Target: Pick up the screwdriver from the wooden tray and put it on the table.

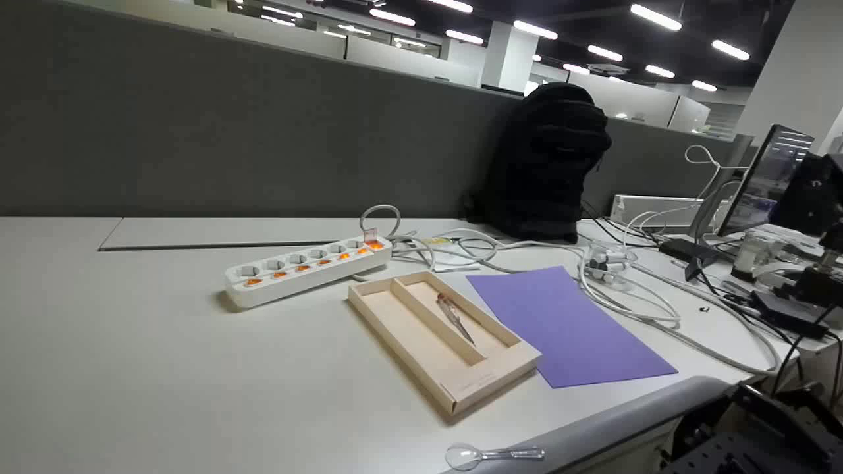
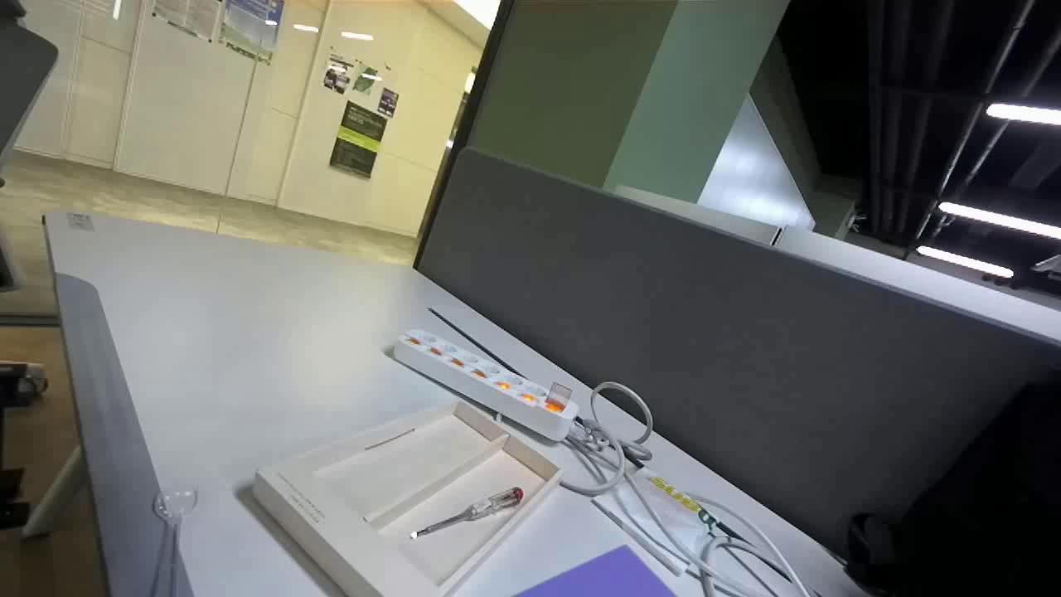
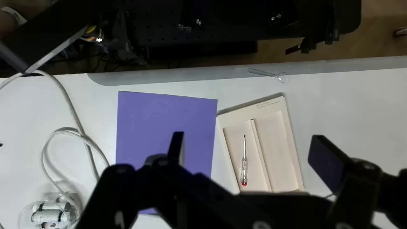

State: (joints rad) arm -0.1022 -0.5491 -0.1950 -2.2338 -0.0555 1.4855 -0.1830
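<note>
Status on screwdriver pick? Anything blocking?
Gripper open, empty. Screwdriver lying in wooden tray, compartment nearer purple sheet. Nothing seen on top of it; divider runs beside it.

No text reads for certain: the fine print (image 1: 477, 380) on the wooden tray (image 1: 409, 322) is too small, yellow capitals (image 2: 674, 494) on the white sheet (image 2: 648, 512) are too blurred, and the wall posters (image 2: 359, 139) and the sticker (image 2: 80, 220) at a corner of the table (image 2: 249, 332) are illegible.
</note>
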